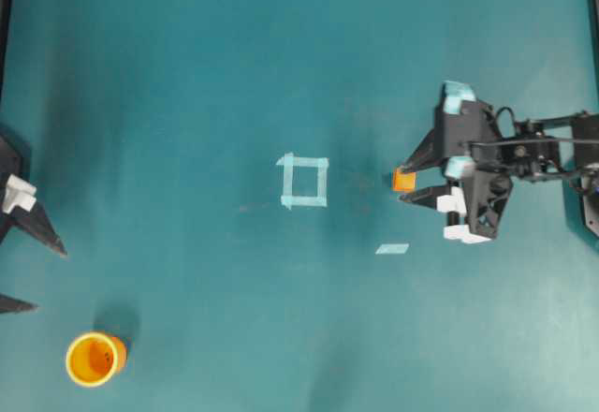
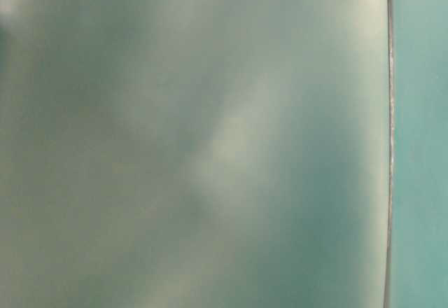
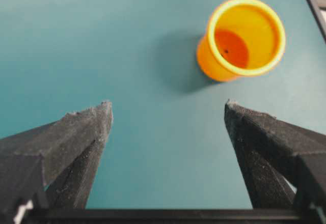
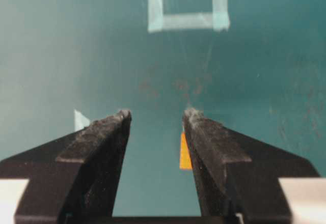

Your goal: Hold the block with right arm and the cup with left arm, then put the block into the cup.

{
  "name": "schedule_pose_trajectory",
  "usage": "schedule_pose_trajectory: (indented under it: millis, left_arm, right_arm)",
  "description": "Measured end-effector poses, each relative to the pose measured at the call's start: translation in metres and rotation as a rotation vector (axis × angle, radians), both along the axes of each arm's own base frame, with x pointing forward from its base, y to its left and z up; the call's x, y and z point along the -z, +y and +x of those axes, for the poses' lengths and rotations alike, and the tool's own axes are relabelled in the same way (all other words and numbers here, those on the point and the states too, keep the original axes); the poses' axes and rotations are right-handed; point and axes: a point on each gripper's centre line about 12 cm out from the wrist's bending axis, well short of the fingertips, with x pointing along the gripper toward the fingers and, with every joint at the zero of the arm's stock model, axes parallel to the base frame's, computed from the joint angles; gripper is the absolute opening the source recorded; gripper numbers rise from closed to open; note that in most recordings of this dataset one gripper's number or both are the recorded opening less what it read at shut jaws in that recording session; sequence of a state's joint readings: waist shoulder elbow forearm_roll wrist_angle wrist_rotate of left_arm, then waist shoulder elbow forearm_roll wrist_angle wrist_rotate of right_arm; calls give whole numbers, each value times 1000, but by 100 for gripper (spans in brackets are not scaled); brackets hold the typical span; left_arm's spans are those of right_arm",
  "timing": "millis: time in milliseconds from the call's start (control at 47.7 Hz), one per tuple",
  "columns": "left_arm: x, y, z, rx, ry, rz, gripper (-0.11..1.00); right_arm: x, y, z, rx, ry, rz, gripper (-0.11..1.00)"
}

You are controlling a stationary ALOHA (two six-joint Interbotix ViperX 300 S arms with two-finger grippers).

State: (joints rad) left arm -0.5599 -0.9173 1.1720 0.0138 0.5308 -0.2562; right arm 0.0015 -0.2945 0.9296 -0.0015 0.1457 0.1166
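Observation:
The orange block [image 1: 403,181] lies on the teal table right of the middle. My right gripper [image 1: 401,185], blue-taped, is open with its fingertips either side of the block. In the right wrist view the gripper [image 4: 157,114] shows a wide gap, and the block [image 4: 184,151] is a sliver against the right finger, mostly hidden behind it. The yellow-orange cup [image 1: 94,359] stands upright at the near left. My left gripper [image 1: 51,281] is open and empty at the left edge, short of the cup. In the left wrist view the cup [image 3: 242,38] is ahead and right of that gripper [image 3: 168,109].
A pale blue tape square [image 1: 304,181] marks the table's middle and also shows in the right wrist view [image 4: 187,5]. A loose tape strip [image 1: 392,248] lies just below the right gripper. The table-level view is a blurred teal surface.

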Motion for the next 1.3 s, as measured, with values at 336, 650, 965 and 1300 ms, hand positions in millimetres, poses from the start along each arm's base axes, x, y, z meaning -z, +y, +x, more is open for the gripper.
schedule_pose_trajectory:
  millis: [336, 650, 965, 1300]
  left_arm:
    - [24, -10, 4, -97, 175, -21, 86]
    - [44, -37, 13, -85, 265, -17, 86]
    - [61, -64, 21, -42, 335, 42, 86]
    - [69, -79, 35, -29, 276, -19, 86]
  right_arm:
    - [11, -1, 2, 3, 52, 0, 52]
    - [13, -5, 0, 17, 60, 0, 53]
    - [19, -10, 0, 30, 81, -1, 53]
    - [23, -10, -1, 32, 94, -2, 53]
